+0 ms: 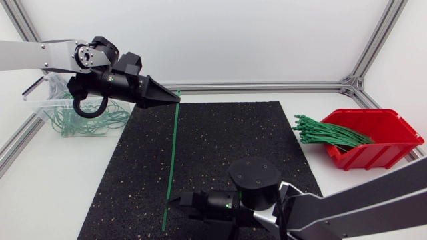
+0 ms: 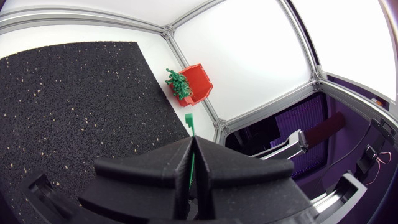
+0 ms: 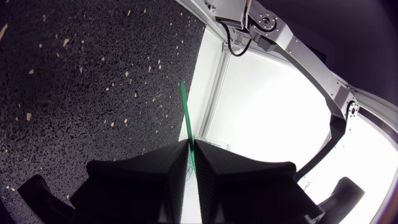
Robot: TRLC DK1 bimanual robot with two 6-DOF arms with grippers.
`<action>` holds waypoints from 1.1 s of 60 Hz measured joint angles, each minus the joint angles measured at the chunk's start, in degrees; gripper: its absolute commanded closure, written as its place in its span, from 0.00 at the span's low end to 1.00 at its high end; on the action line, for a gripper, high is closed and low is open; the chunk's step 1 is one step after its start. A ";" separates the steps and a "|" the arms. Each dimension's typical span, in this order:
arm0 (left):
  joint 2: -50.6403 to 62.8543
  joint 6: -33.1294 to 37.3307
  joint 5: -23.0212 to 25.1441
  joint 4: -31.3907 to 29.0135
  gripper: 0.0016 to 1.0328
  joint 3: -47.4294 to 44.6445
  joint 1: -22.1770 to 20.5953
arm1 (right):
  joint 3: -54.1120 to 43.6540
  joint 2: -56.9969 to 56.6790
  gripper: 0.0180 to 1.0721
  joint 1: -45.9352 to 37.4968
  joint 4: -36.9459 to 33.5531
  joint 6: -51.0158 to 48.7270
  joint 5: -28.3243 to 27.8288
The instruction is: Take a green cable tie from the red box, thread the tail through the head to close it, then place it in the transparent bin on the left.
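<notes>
Found green cable tie (image 1: 173,147) stretched straight over black mat (image 1: 227,150), well apart from red box (image 1: 373,143). Noted left gripper (image 1: 178,100) pinched tight onto its head end, right gripper (image 1: 169,199) pinched likewise near the tail. Judged threading not yet begun. Recommend bending the tie into a loop without twist, presenting tail tip square to head slot, keeping both grips firm

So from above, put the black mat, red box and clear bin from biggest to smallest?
1. black mat
2. red box and clear bin: they look about alike, and the bin is partly hidden.
</notes>
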 measured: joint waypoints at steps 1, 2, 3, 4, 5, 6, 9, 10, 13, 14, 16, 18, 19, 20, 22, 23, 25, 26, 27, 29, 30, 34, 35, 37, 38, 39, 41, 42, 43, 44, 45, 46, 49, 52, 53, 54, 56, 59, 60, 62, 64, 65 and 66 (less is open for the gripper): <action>0.00 0.00 0.00 0.00 0.97 0.00 0.00 | 0.00 0.00 0.94 0.00 0.00 0.00 0.02; 0.00 0.02 0.00 -0.02 0.97 0.00 0.00 | 0.00 0.00 0.94 0.00 0.00 -0.02 0.07; 0.00 0.11 0.00 -0.09 0.97 0.00 0.00 | 0.00 0.02 0.94 0.00 0.00 0.00 0.17; 0.00 0.13 0.00 -0.17 0.97 0.00 0.00 | 0.00 0.04 0.94 0.00 0.00 0.00 0.17; 0.00 0.15 0.02 -0.24 0.97 0.00 0.00 | 0.00 0.07 0.94 0.00 0.00 0.00 0.20; 0.00 0.15 0.02 -0.39 0.97 0.00 0.00 | 0.00 0.07 0.94 0.00 0.00 0.00 0.20; 0.00 0.17 0.02 -0.61 0.97 0.00 0.00 | 0.00 0.07 0.94 0.00 0.00 0.00 0.22; 0.00 0.22 0.02 -0.70 0.97 0.00 0.00 | 0.00 0.07 0.94 0.00 0.00 0.00 0.22; 0.00 1.14 0.02 -1.40 0.97 0.00 0.00 | 0.00 0.07 0.94 -0.02 0.00 0.04 0.20; 0.00 1.40 0.04 -1.64 0.97 0.00 0.00 | -0.02 -0.02 0.94 -0.02 -0.02 0.11 0.20; -0.02 1.99 0.07 -2.29 0.97 0.00 0.00 | -0.13 -0.26 0.94 0.00 -0.15 0.96 0.15; -0.04 2.80 0.07 -3.13 0.97 0.00 0.00 | -0.35 -0.96 0.94 0.00 -0.46 2.14 0.11; -0.07 3.17 0.09 -3.58 0.97 0.00 0.00 | -0.46 -1.36 0.95 0.00 -0.57 2.91 0.09; -0.15 3.54 0.13 -4.02 0.97 0.00 -0.02 | -0.63 -1.77 0.95 0.00 -0.61 3.54 -0.09; -0.31 4.50 0.15 -5.09 0.97 0.00 -0.07 | -0.96 -2.89 0.95 0.00 -0.70 5.38 -0.13; -0.46 5.03 0.15 -5.77 0.97 0.00 -0.11 | -1.11 -3.43 0.95 0.00 -0.74 6.49 -0.15; -0.83 6.10 0.17 -6.86 0.97 0.00 -0.20 | -1.44 -4.61 0.95 0.00 -0.90 8.81 -0.35; -1.07 6.73 0.15 -7.52 0.97 0.00 -0.28 | -1.70 -5.38 0.95 0.00 -0.96 10.23 -0.68; -1.38 7.43 0.17 -8.04 0.97 -0.02 -0.35 | -1.95 -6.14 0.95 0.00 -1.05 11.67 -0.98; -2.23 8.61 0.17 -8.59 0.97 -0.11 -0.63 | -2.38 -8.13 0.95 0.00 -2.62 14.67 -1.64; -2.54 8.90 0.20 -8.68 0.97 -0.17 -0.72 | -2.45 -8.98 0.95 0.00 -3.93 15.91 -1.64; -3.98 10.10 0.20 -8.79 0.97 -0.74 -1.11 | -2.71 -11.37 0.95 0.00 -7.26 20.63 -1.84; -4.26 10.29 0.20 -8.79 0.97 -0.96 -1.14 | -2.73 -11.74 0.95 0.00 -7.69 21.68 -1.79; -4.90 10.56 0.20 -8.74 0.97 -1.42 -1.25 | -2.75 -12.41 0.95 0.00 -8.39 23.80 -1.79; -5.14 10.67 0.22 -8.74 0.97 -1.66 -1.31 | -2.75 -12.76 0.95 0.00 -9.22 24.83 -1.77; -5.40 10.73 0.22 -8.74 0.97 -1.86 -1.40 | -2.73 -13.16 0.95 0.00 -10.03 25.92 -1.75; -5.86 10.99 0.24 -8.70 0.97 -2.40 -1.40 | -2.69 -14.01 0.95 -0.02 -12.07 28.55 -1.33; -6.05 11.06 0.24 -8.70 0.97 -2.67 -1.40 | -2.69 -14.32 0.95 0.00 -12.63 29.81 -0.98; -6.25 11.08 0.24 -8.66 0.97 -2.93 -1.42 | -2.69 -14.56 0.95 0.00 -13.00 31.21 -0.66; -6.49 11.10 0.24 -8.48 0.97 -3.23 -1.44 | -2.64 -14.75 0.95 -0.02 -13.40 32.52 -0.42; -6.67 11.15 0.24 -8.35 0.97 -3.54 -1.46 | -2.54 -15.08 0.95 -0.02 -13.99 34.34 -0.09; -6.86 11.32 0.24 -8.24 0.97 -3.85 -1.49 | -2.43 -15.34 0.95 -0.07 -14.45 35.65 0.00; -7.56 11.52 0.61 -7.39 0.97 -4.90 -1.55 | -1.86 -16.20 0.95 -0.13 -16.70 39.41 0.20; -8.31 11.69 0.70 -6.43 0.97 -5.77 -1.84 | -1.01 -17.05 0.95 -0.35 -19.06 43.74 0.37; -8.52 11.69 0.72 -6.14 0.97 -6.01 -1.92 | -0.79 -17.27 0.95 -0.42 -19.58 45.13 0.37; -8.74 11.72 0.85 -5.81 0.97 -6.23 -2.05 | -0.57 -17.49 0.95 -0.44 -19.85 46.34 0.37; -9.22 11.72 0.90 -5.42 0.97 -6.54 -2.32 | -0.20 -17.90 0.95 -0.50 -20.41 48.65 0.42; -9.86 11.72 1.07 -4.74 0.97 -6.95 -2.82 | 0.26 -18.51 0.95 -0.55 -21.66 51.36 0.39; -10.01 11.72 1.07 -4.44 0.97 -7.04 -2.95 | 0.33 -18.69 0.95 -0.55 -21.94 52.26 0.39; -10.27 11.72 1.07 -3.65 0.97 -7.26 -3.15 | 0.52 -19.08 0.95 -0.55 -22.82 54.14 0.35; -10.40 11.72 1.09 -2.84 0.97 -7.39 -3.41 | 0.61 -19.32 0.95 -0.55 -23.26 56.06 0.35; -10.40 11.69 1.07 -2.49 0.97 -7.43 -3.45 | 0.66 -19.37 0.95 -0.55 -23.39 56.89 0.35; -10.40 11.69 1.09 -2.01 0.97 -7.45 -3.56 | 0.70 -19.45 0.95 -0.55 -23.47 57.72 0.35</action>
